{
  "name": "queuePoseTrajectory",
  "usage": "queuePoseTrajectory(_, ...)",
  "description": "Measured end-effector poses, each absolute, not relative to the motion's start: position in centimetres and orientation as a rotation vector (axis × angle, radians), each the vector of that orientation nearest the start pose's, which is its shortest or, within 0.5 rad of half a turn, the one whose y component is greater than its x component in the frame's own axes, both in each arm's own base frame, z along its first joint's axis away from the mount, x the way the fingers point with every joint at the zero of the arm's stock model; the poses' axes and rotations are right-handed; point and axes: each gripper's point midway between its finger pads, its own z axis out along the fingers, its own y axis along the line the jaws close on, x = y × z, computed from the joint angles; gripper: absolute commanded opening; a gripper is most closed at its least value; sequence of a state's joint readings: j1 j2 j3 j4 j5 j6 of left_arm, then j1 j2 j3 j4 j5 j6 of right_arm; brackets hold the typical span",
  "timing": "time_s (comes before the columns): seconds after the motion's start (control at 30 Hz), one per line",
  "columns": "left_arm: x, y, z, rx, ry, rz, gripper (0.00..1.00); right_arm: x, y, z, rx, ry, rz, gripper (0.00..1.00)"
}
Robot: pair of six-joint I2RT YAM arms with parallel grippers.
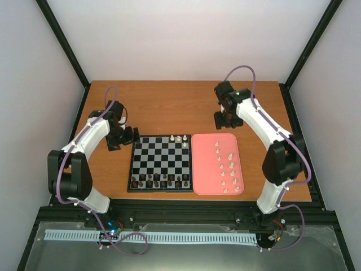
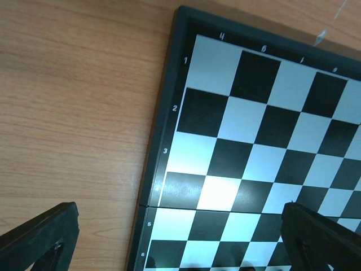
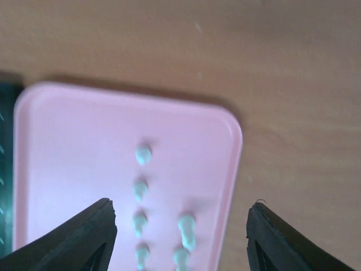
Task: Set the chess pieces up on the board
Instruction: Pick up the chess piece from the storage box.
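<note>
Right gripper (image 3: 181, 208): fingers spread wide, nothing between them, hovering over the far end of the pink tray (image 3: 67, 147). Left gripper (image 2: 177, 226): also wide apart and empty, over the left edge of the board (image 2: 248, 121).

Most white chess pieces (image 1: 232, 164) stand on the tray in two loose rows running near to far. A few sit on the board's far row. Dark pieces (image 1: 158, 180) fill its near rows.

Risk: the pieces are tiny and closely set. A descending finger may topple a neighbour, or a pinched piece may slip and roll.

Each stands upright, long axis vertical, tip up.
</note>
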State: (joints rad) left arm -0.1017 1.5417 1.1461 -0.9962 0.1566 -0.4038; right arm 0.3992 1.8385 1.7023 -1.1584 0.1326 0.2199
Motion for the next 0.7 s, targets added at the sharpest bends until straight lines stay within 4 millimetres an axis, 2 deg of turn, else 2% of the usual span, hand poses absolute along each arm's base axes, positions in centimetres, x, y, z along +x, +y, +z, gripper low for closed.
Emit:
queuePoseTrajectory(0.07,30.4,-5.8,10.3,-0.426,2.95,-0.297,1.0,35.7,12.6,15.7,-0.215,2.861,-0.091,0.63)
queuePoseTrajectory(0.3,31.7,-5.8,11.8,-0.415,2.904,-0.303,1.0,29.5,9.9,16.2,-0.111,2.863,-0.015,0.57)
queuePoseTrajectory(0.43,31.7,-5.5,12.0,-0.416,2.905,-0.276,1.0,25.7,9.0,14.5,-0.053,2.915,0.069,0.55)
queuePoseTrajectory(0.53,31.5,-5.3,12.0,-0.413,2.912,-0.257,1.0,23.2,9.2,12.7,-0.024,2.97,0.146,0.55)
queuePoseTrajectory(0.63,31.6,-5.2,12.4,-0.411,2.907,-0.25,1.0,21.5,9.7,11.1,-0.015,3.016,0.23,0.55)
queuePoseTrajectory(0.7,31.6,-5.2,12.6,-0.409,2.901,-0.25,1.0,21.1,10.2,10.4,-0.012,3.031,0.271,0.54)
